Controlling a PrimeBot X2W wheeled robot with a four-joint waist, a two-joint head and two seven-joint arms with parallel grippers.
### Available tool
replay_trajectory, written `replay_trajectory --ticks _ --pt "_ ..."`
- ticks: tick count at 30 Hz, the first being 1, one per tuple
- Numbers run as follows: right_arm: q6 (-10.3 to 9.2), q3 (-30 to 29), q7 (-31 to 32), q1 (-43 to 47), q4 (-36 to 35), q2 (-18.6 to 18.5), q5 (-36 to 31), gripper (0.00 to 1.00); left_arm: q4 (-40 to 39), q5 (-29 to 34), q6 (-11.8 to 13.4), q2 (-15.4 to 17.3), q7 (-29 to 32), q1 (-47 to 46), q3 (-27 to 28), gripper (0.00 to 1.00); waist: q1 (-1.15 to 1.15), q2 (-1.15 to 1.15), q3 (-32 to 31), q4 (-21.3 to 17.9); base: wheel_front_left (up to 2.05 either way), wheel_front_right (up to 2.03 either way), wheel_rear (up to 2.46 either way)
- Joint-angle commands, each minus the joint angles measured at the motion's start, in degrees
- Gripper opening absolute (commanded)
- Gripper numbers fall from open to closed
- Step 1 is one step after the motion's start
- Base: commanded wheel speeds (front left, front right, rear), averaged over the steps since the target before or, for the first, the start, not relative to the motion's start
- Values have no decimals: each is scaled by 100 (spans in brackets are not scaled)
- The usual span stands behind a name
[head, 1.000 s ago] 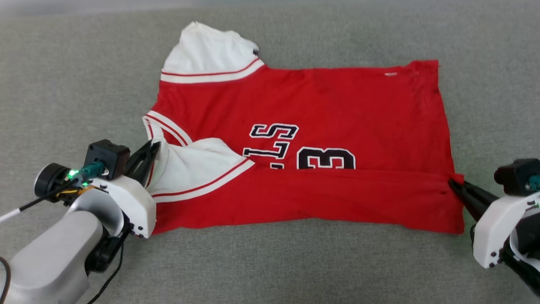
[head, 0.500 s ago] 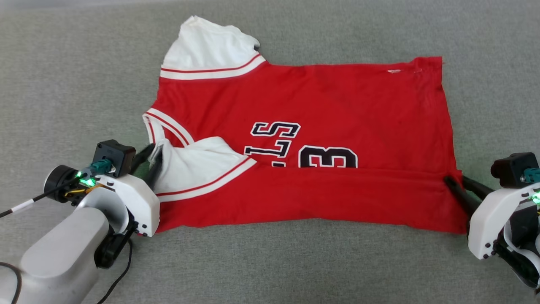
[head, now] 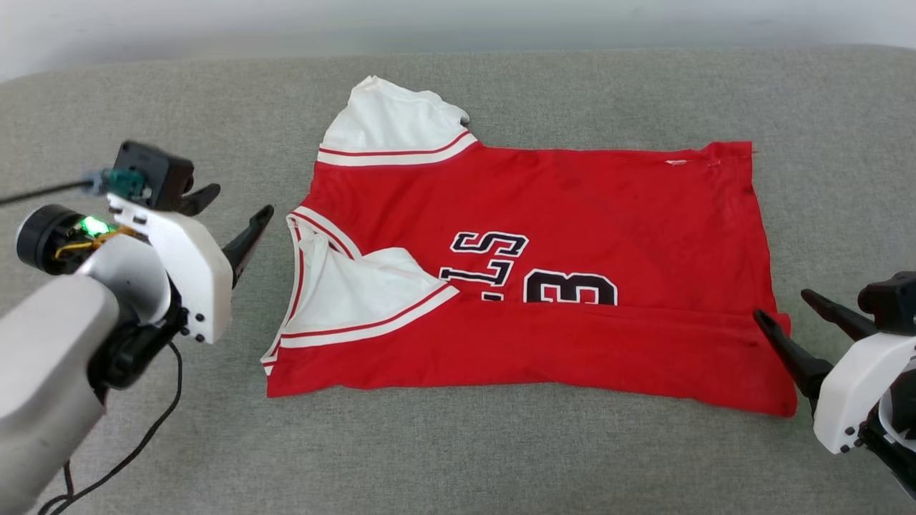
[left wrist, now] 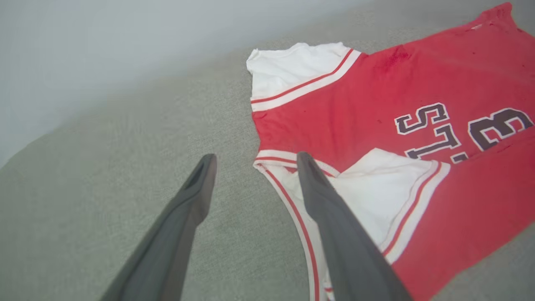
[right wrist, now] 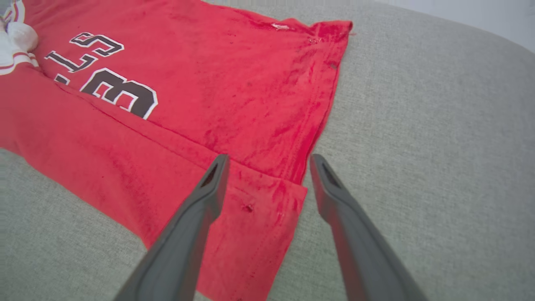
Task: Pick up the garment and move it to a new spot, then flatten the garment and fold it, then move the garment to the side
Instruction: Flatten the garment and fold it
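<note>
Red garment is laid centrally on grey upholstery, near edge folded over. Both pincers are spread, empty: left gripper at nine o'clock, right gripper at four. The far edge should next be pinched evenly at both ends.

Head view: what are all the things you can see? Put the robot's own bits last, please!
shirt: one, red with white sleeves and black letters, lying in the middle, near edge folded over.
padded surface: one, grey, under everything.
cable: one, black, lower left on the padded surface.
left gripper: one, dark fingers, open, left of the collar, apart from the shirt.
right gripper: one, dark fingers, open, at the shirt's near right corner.
</note>
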Motion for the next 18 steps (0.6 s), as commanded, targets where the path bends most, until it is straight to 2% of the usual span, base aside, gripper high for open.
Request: replay_trajectory --ticks 1,6,10,14,18 --pt "-6 -52 31 61 -65 51 -32 100 -111 -107 -46 77 321 -107 -50 100 0 0 -17 9 0 0 0" --pt "-6 -142 157 116 -238 131 -131 100 -511 -659 -198 310 1908 -375 -253 100 0 0 -41 8 0 0 0" --pt "-6 -96 276 95 -331 222 -169 100 -654 -966 -215 381 2880 -516 -442 100 0 0 -15 -52 0 0 0" --pt "-6 -9 407 13 -367 267 -167 100 -627 -1085 -172 394 3584 -560 -671 100 0 0 45 -130 0 0 0" --pt "-6 79 458 -89 -367 314 -168 100 -473 -1102 -165 344 4007 -483 -894 100 0 0 124 -224 0 0 0"
